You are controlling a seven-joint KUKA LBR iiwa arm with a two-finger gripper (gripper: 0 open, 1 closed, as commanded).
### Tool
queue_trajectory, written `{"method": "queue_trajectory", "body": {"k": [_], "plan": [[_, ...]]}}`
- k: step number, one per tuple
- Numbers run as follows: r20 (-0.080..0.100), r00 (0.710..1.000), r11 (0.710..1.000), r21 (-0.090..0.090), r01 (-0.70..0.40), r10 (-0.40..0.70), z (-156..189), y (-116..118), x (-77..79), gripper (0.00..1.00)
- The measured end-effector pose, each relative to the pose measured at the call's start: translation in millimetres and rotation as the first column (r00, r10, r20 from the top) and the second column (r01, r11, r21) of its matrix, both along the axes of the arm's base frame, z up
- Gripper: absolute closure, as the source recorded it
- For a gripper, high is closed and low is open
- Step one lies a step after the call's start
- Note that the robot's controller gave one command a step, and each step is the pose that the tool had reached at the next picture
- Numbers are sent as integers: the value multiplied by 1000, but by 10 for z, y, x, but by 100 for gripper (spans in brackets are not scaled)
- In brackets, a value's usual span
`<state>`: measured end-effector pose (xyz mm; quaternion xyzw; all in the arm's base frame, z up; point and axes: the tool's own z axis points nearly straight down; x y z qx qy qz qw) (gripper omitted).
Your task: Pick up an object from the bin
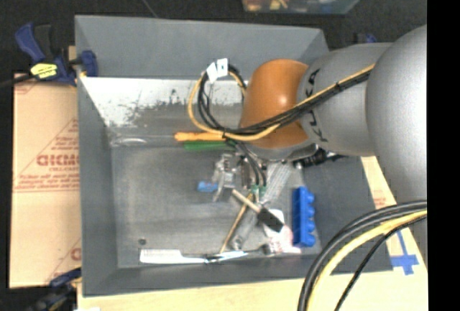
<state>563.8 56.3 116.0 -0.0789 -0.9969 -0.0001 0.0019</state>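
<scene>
My gripper (238, 173) hangs low over the middle of the bin, just below the orange cover. A small light-blue piece (207, 187) lies right beside it on the left. Just below it a wooden-handled brush (243, 217) lies slanted, its black head (272, 218) pointing right. An orange pen (198, 136) and a green pen (208, 146) lie side by side just above the gripper, by the back wall.
A blue toy brick (305, 215) lies along the right wall. A white and pink object (284, 238) sits near the front right corner. A flat white strip (162, 256) rests along the front wall. The arm and its cables cover the bin's right side.
</scene>
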Motion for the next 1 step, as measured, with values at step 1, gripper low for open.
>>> {"method": "queue_trajectory", "body": {"k": [1], "plan": [[10, 1000, 1000, 1, -2, 2, 449, 1, 27, 100]]}}
